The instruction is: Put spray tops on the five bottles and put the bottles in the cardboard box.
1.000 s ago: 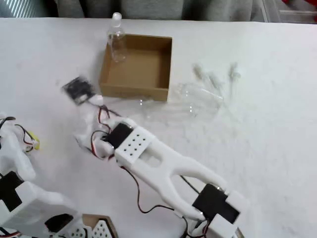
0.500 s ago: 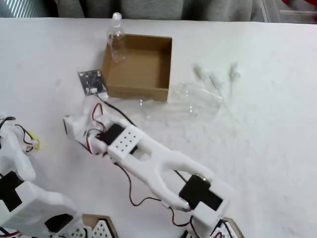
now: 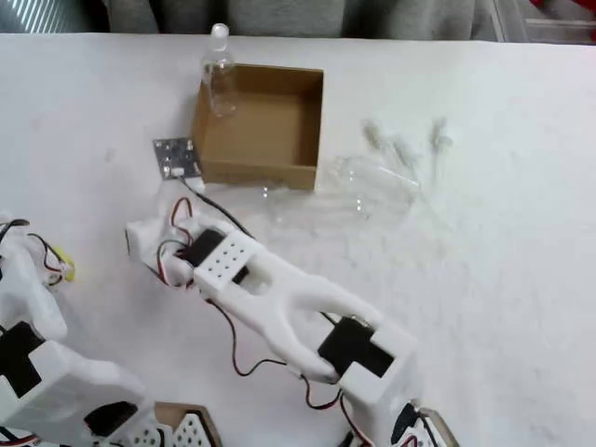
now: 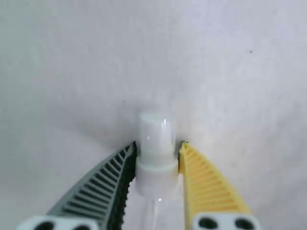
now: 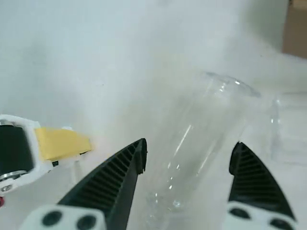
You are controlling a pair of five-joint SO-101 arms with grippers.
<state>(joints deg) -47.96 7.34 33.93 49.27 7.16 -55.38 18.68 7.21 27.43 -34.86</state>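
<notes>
High view: the white counter point(image 3: 521, 279) carries everything. The right arm point(image 3: 279, 293) stretches across it on the near side of the cardboard box point(image 3: 256, 172), ending just near-left of the box. The left arm point(image 3: 37, 372) sits farther out the same way. A capped bottle point(image 3: 220, 79) stands at the box's far-left corner. Loose bottles point(image 3: 372, 182) lie by the box's near-right corner, with loose spray tops point(image 3: 405, 149) just beyond them. In the right wrist view, the right tool point(image 5: 189, 148) has its jaws spread wide, with a clear bottle point(image 5: 211, 120) beyond them. In the left wrist view, the left tool point(image 4: 157, 146) is clamped on a white spray top point(image 4: 156, 129).
</notes>
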